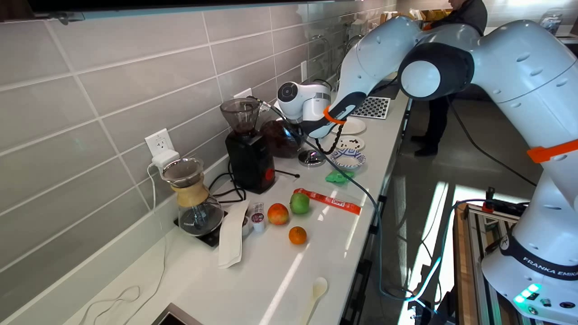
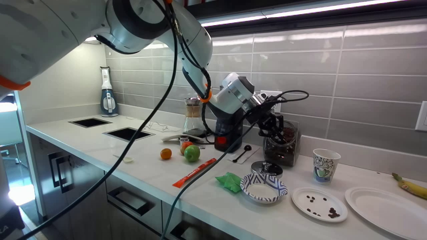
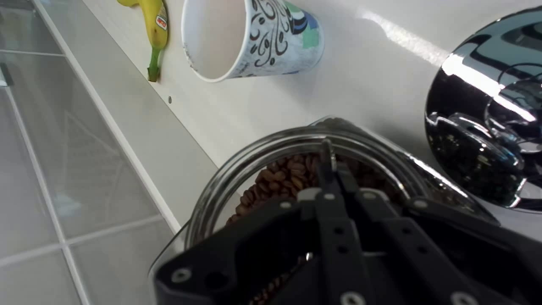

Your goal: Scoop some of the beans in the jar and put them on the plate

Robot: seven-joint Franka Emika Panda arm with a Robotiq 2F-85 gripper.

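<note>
One gripper [image 3: 336,186] is hanging at the mouth of one jar [image 2: 278,156], its two fingers [image 3: 334,220] sitting together; a thin dark sliver [image 3: 327,152] is showing at their tips, and whether it is part of them or something caught between is hard to say in such shadow; brown beans [image 3: 277,180] are lying inside the jar, heaped past counting; one small plate [image 2: 320,205] and one big plate [image 2: 383,206] are resting side by side on the counter [image 1: 271,280], the small one bearing one clump and at least six single beans; one scoop [image 2: 247,148] is lying just beside one grinder [image 1: 246,158]; one lid [image 2: 267,169] is lying between the jar and one bowl [image 2: 263,181]; one cup [image 2: 326,166] is standing between the jar and one banana [image 2: 413,189]; one green apple [image 1: 300,203], one red fruit [image 1: 277,214] and one orange [image 1: 297,235] are sitting near one another; one green wrapper [image 1: 338,176], one red packet [image 1: 327,201], one carafe [image 1: 192,196] and one pale spoon [image 1: 316,293] are also sharing the counter; the banana's sticker [image 3: 161,22] is reading Dole; the arm's base [image 1: 530,275] is bearing FRANKA EMIKA; the red packet is carrying white letters too blurred to make out; the cup is showing printed dark swirls with green and blue below them.
</note>
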